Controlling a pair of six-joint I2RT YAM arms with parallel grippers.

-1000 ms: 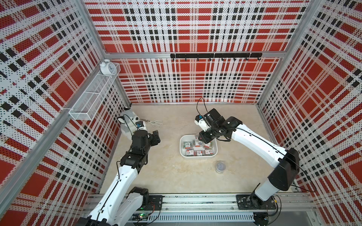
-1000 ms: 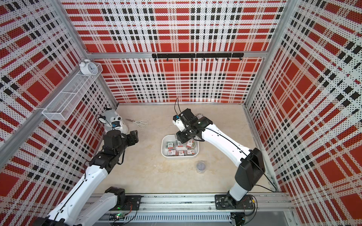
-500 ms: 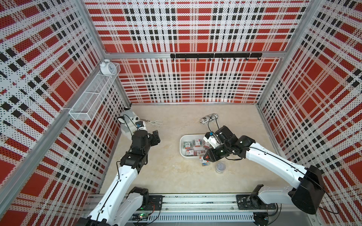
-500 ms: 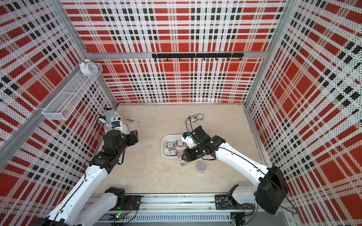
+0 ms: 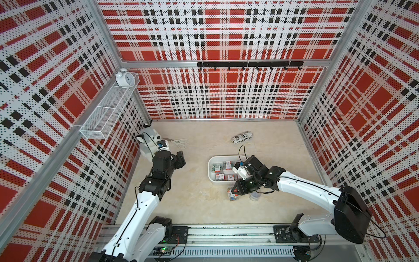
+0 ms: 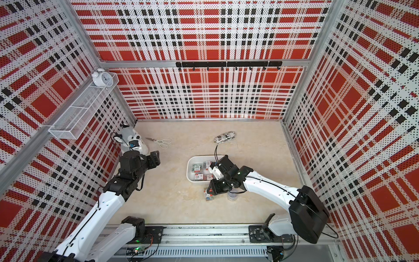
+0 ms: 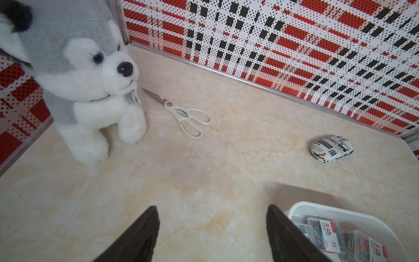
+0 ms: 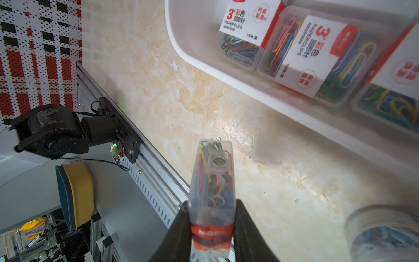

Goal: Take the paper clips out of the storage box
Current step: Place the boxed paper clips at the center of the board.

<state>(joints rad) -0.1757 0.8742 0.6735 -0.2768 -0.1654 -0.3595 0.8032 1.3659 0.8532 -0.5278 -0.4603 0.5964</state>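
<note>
The white storage box (image 5: 210, 169) (image 6: 188, 172) sits mid-table with several clear cases of paper clips (image 5: 221, 176) (image 8: 315, 52) lying in it. My right gripper (image 5: 235, 192) (image 6: 211, 192) (image 8: 212, 204) is shut on one case of clips (image 5: 232, 195) (image 8: 212, 179), held low just in front of the box's near wall. I cannot tell whether the case touches the table. A round clear tub of clips (image 5: 254, 196) (image 8: 383, 231) stands on the table beside it. My left gripper (image 5: 181, 158) (image 7: 213, 206) hangs open and empty left of the box.
A husky plush (image 5: 150, 140) sits at the left wall with white scissors (image 5: 180, 142) beside it. A black-and-white printed pouch (image 5: 242, 137) lies behind the box. A wire-mesh basket (image 5: 106, 113) with an alarm clock (image 5: 124, 78) hangs on the left wall.
My right arm has swung from over the box's far side to its front, carrying a case of clips out and down beside the round tub. The left arm has not moved.
</note>
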